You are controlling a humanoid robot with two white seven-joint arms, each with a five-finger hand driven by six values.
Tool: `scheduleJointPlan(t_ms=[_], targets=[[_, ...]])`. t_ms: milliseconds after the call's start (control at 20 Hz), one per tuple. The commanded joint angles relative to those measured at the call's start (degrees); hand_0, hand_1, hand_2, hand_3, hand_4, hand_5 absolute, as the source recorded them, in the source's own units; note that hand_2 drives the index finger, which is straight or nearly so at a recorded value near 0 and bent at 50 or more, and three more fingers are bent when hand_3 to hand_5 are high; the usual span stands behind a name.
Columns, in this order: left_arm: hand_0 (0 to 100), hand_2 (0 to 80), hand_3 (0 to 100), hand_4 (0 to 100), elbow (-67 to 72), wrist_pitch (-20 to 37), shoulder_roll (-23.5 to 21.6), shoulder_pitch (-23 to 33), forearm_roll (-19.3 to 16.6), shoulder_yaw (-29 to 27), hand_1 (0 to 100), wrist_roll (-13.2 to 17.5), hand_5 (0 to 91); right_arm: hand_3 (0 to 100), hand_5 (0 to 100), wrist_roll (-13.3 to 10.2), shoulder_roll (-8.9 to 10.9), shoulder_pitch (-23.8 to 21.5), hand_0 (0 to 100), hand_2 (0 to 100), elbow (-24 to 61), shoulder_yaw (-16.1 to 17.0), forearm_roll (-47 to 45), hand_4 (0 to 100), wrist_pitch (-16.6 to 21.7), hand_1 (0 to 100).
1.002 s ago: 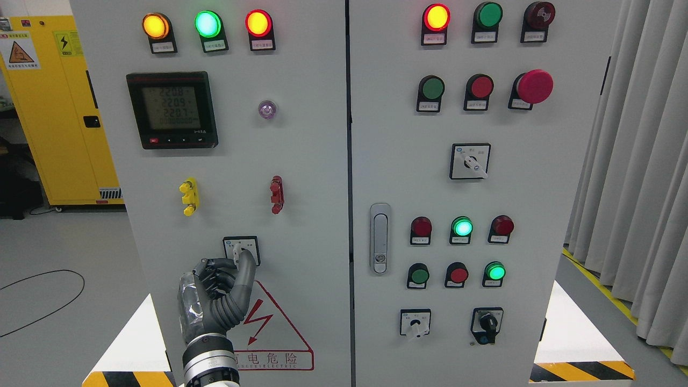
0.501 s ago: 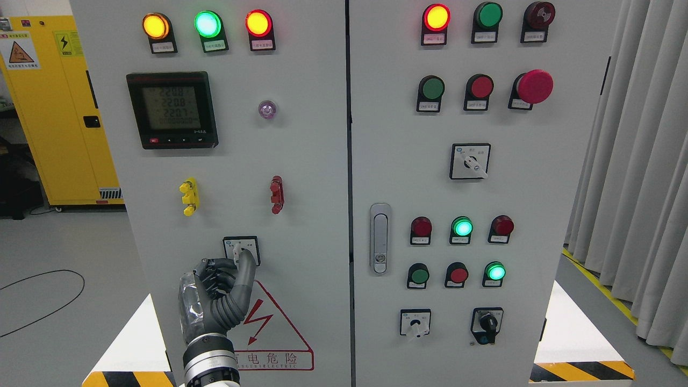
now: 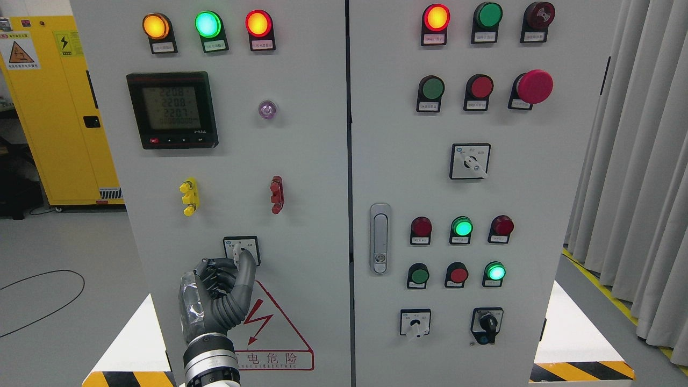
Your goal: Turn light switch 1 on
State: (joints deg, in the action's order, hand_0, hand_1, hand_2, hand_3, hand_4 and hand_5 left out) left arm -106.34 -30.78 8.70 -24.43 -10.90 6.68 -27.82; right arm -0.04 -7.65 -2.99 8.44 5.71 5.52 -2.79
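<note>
Head view. We list by size, largest first.

1. Grey control cabinet (image 3: 312,161), two doors side by side, filling most of the frame.
2. Yellow cabinet (image 3: 48,118), far left, behind the grey one, bearing hazard labels.
3. Grey curtain (image 3: 639,161), hanging at the right edge.
4. Digital meter (image 3: 172,110), upper part of the left door, its screen showing rows of digits.
5. Warning triangle (image 3: 274,333) with a red lightning bolt, low on the left door.
6. Left hand (image 3: 220,295), its arm entering at the bottom edge left of the middle. We see the fingers (image 3: 215,271) curled inward and the thumb raised, its tip against the knob of the rotary switch above. We take it as pinching that knob.
7. Door latch (image 3: 380,238), on the left edge of the right door.
8. Red mushroom button (image 3: 534,86), upper right door.
9. Rotary switch (image 3: 241,250), the task's item: a small square plate on the lower left door, above the warning triangle and below the yellow terminal (image 3: 188,196) and red terminal (image 3: 277,194). Its white knob is partly hidden by the thumb.
10. Three lamps (image 3: 207,24) atop the left door, lit amber, green and red.
</note>
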Motion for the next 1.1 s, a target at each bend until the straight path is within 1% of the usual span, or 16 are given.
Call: scheduleJointPlan(t_ms=[0, 401, 1052], targets=[[49, 61.0, 91, 91, 0.08, -0.07, 0.0, 0.0, 0.0, 0.0, 60, 0.05, 82.3, 0, 0, -0.05, 0.0, 0.0, 0, 4, 0.0, 0.0, -0.07, 0, -0.02, 50], [56, 61.4, 91, 91, 0.08, -0.07, 0.0, 0.0, 0.09, 0.0, 58, 0.14, 82.4, 0, 0, -0.05, 0.0, 0.0, 0, 4, 0.0, 0.0, -0.07, 0, -0.02, 50], [59, 64.0, 91, 91, 0.43, -0.07, 0.0, -0.09, 0.09, 0.0, 57, 0.23, 82.5, 0, 0, -0.05, 0.0, 0.0, 0, 4, 0.0, 0.0, 0.01, 0, -0.02, 50]])
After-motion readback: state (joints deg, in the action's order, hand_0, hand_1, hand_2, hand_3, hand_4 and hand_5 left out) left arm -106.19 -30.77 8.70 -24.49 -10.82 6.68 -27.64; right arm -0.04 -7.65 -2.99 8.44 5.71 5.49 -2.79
